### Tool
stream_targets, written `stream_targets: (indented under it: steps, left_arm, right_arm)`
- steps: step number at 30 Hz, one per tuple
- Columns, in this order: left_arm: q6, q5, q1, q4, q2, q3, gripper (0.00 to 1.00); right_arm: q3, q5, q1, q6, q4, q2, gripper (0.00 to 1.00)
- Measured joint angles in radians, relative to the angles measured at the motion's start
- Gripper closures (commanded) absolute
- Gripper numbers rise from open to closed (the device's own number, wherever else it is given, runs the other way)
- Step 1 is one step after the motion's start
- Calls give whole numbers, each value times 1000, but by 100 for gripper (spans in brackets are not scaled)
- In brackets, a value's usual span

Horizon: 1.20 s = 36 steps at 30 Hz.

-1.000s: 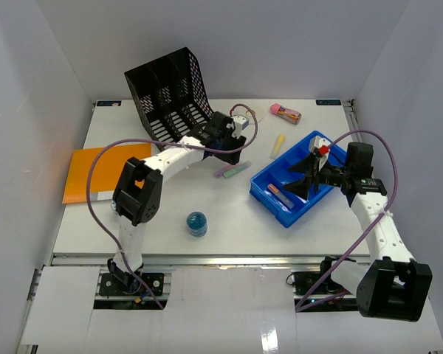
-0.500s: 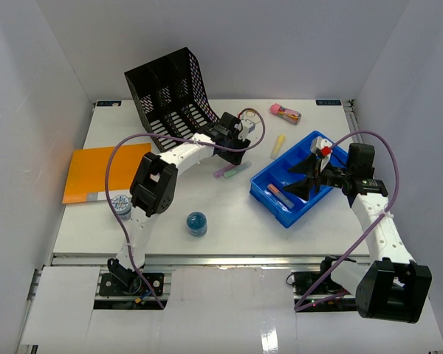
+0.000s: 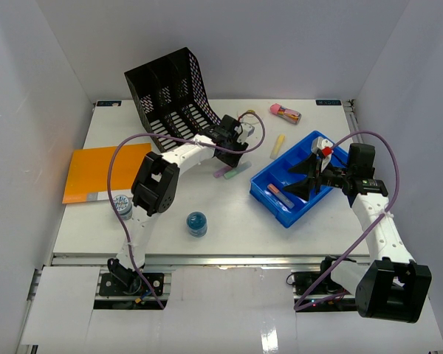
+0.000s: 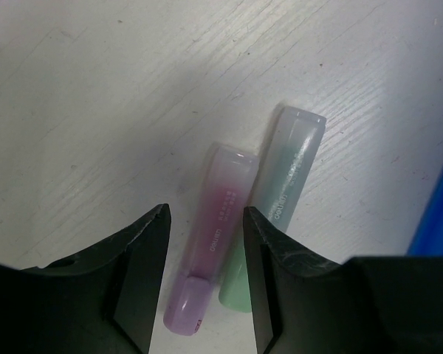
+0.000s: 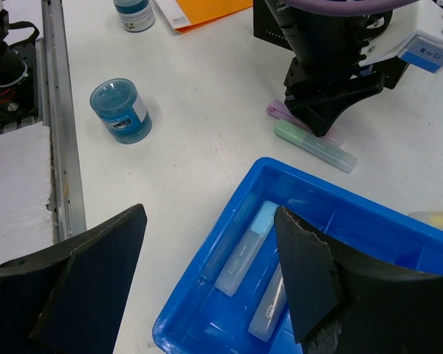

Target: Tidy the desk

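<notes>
On the white desk [image 3: 229, 221], a purple highlighter [image 4: 214, 243] and a green highlighter [image 4: 280, 192] lie side by side. My left gripper [image 4: 205, 221] is low over them and open. Its jaws straddle the purple one, with a gap on the left and the right finger over the green one's edge. From above, the left gripper [image 3: 232, 151] sits just behind the pair [image 3: 231, 171]. My right gripper [image 5: 210, 221] hangs open and empty above the blue bin [image 5: 199, 279], which holds pale blue and orange-capped highlighters [image 5: 245, 251].
A black mesh file rack [image 3: 166, 99] stands at the back left. An orange notebook [image 3: 96, 171] lies at the left, with a small jar [image 3: 121, 205] at its corner. A blue jar [image 3: 196, 223] stands front centre. A yellow highlighter [image 3: 278, 145] and a pink item [image 3: 286, 112] lie behind the bin.
The left arm has swung so the jar by the notebook now shows. Its gripper shifted slightly over the two highlighters. The right arm has not moved.
</notes>
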Motion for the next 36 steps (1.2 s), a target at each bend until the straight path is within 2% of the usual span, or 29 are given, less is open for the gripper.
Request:
stream_targets:
  steps: [6,9,14,21,26,29,32,36]
  left_arm:
    - [12,-21,0,17,-1,-48,52]
    - [13,-25,-2,32,-6,-61,60]
    - [7,-31,-2,56,-25,-93,80]
    - [-21,-37,-3,68,-111,-213,98]
    - [-74,-40,-3,57,-251,-316,100]
    - [-144,-27,-3,89,-409,-418,100]
    - [-250,13,-3,164,-595,-533,100]
    - [-460,89,-3,392,-790,-742,100]
  right_arm:
    - [0,-5,-1,0,0,1,24]
    - [0,-7,-5,0,0,1,24]
    - [0,-7,-6,-1,0,1,24]
    - [-17,-3,-12,-13,-4,6,25]
    - [-39,21,-12,-33,-4,5,27]
    - [-68,33,-3,7,29,5,27]
    - [-88,76,25,97,81,5,27]
    - [-86,199,137,301,174,12,24]
